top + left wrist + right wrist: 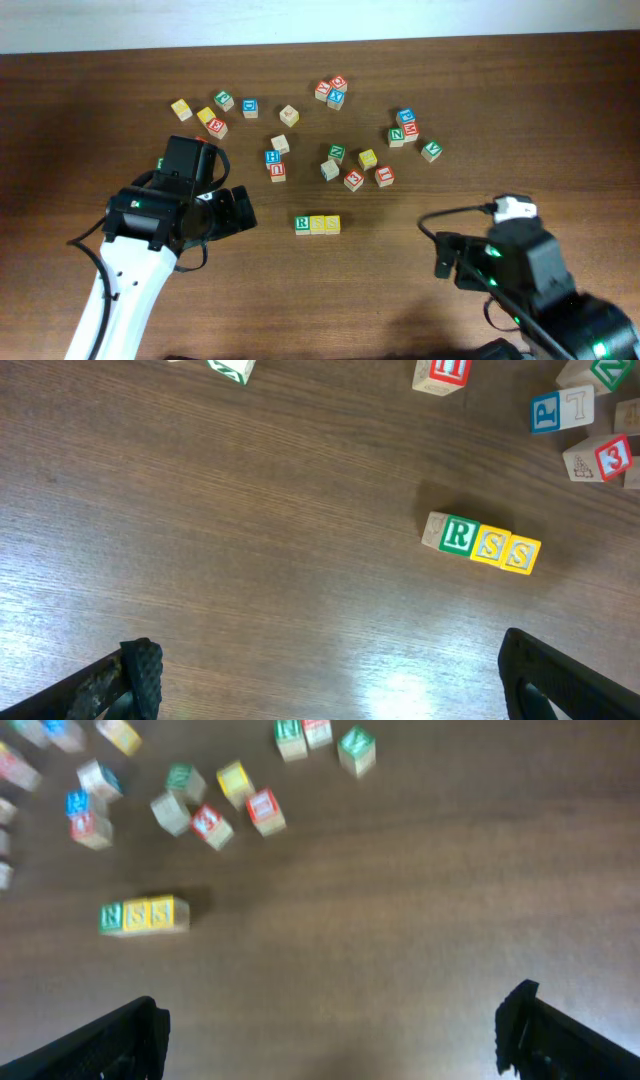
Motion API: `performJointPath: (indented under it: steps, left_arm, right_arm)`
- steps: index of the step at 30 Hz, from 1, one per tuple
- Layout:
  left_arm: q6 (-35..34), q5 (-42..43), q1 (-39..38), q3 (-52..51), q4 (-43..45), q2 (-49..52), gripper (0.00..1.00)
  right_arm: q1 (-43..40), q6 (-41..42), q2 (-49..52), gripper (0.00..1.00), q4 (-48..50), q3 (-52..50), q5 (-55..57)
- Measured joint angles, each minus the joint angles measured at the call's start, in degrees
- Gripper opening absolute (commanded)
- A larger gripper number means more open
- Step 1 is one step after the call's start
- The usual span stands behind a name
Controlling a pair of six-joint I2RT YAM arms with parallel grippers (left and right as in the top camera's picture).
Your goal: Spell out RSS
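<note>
Three letter cubes stand touching in a row near the table's middle: a green-edged R cube [302, 224] [458, 535] [111, 916], then two yellow-edged S cubes [318, 224] [332, 224] [491, 545] [520, 552] [135, 914] [159, 913]. My left gripper [243, 210] [330, 675] is open and empty, to the left of the row and apart from it. My right gripper [447, 258] [330, 1030] is open and empty over bare wood, to the right of the row.
Several other letter cubes lie scattered across the far half of the table, among them a green N cube [337, 153], a yellow cube [367, 158], red cubes [353, 180] [385, 176] and a blue cube [272, 157]. The table's far edge [320, 42] meets a white wall.
</note>
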Motion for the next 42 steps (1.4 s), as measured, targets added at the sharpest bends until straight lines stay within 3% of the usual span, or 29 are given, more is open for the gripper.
performJointPath:
  steps: [7,19,28,37,42]
  left_arm:
    - [0.0,0.0,0.0,0.0,0.0,0.0,0.99]
    - [0.0,-0.2,0.0,0.0,-0.1,0.0,0.99]
    - [0.0,-0.2,0.0,0.0,-0.1,0.0,0.99]
    - [0.0,-0.2,0.0,0.0,-0.1,0.0,0.99]
    - [0.0,-0.2,0.0,0.0,-0.1,0.0,0.99]
  right_arm:
    - [-7.4,-10.4,-15.6,0.98,14.8,-15.5,-6.9]
    - [-9.1,-19.3,-33.2,0.98,42.4,-42.8,-10.0]
    - [-14.2,-22.0,-39.8,0.98,48.5,-50.2,-10.1]
    - [-17.7,-22.6,-40.0,0.98,60.5,-54.9,-10.1]
    - [-20.1,-24.1,-40.0,0.98,61.2,-55.8,-10.4]
